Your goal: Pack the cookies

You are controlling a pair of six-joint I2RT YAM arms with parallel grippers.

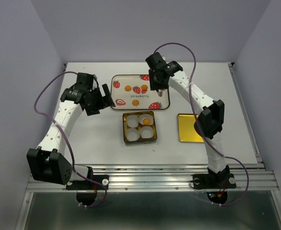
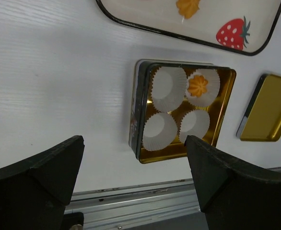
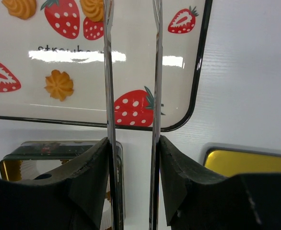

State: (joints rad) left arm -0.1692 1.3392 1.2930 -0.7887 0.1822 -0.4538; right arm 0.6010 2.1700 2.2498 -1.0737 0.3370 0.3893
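Observation:
Three orange-yellow cookies lie on the strawberry-printed tray. One cookie sits in a white paper cup in the gold tin; the other three cups are empty. My right gripper is over the tray's right part, shut on metal tongs, whose blades stand apart with nothing between them; their tips are out of view. The right wrist view shows cookies on the tray. My left gripper is open and empty, left of the tray, above the table. The left wrist view shows the packed cookie.
The gold lid lies flat right of the tin, also in the left wrist view. The metal rail runs along the table's near edge. Grey walls close in the back and both sides.

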